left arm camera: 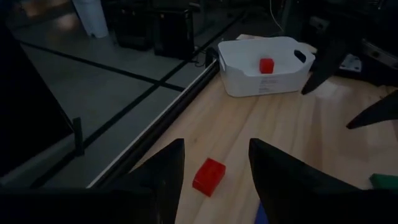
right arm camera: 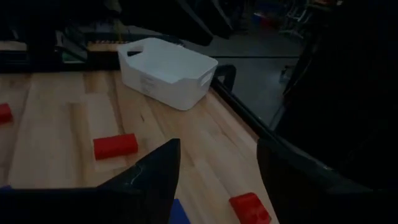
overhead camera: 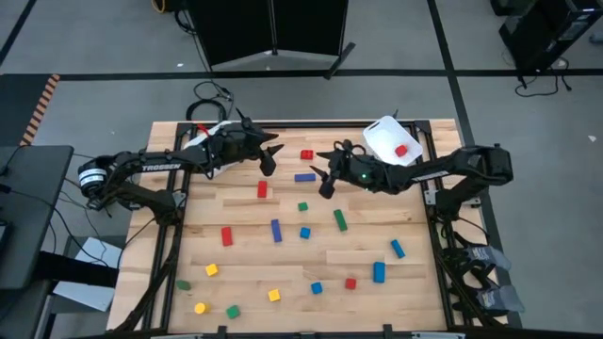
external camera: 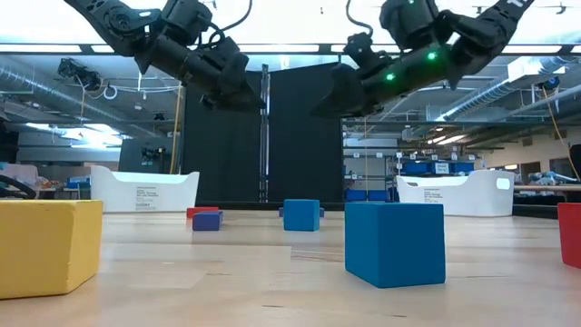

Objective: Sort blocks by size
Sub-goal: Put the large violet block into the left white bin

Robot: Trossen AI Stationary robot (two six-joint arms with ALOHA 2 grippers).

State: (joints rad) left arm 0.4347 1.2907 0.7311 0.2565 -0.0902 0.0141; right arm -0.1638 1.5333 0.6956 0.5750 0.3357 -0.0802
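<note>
Left gripper (overhead camera: 273, 157) upper centre-left of high view, above table (overhead camera: 405, 221), fingers spread, empty. Right gripper (overhead camera: 325, 175) upper centre, fingers apart, empty. Blocks (overhead camera: 275, 230) scattered across table. One red block (overhead camera: 401, 150) in white bin (overhead camera: 381, 138), upper right.

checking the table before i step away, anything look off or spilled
Nothing stands out. The blocks lie loose across the table, unsorted but undamaged; one red block sits in the right bin. Both bins stand upright.
</note>
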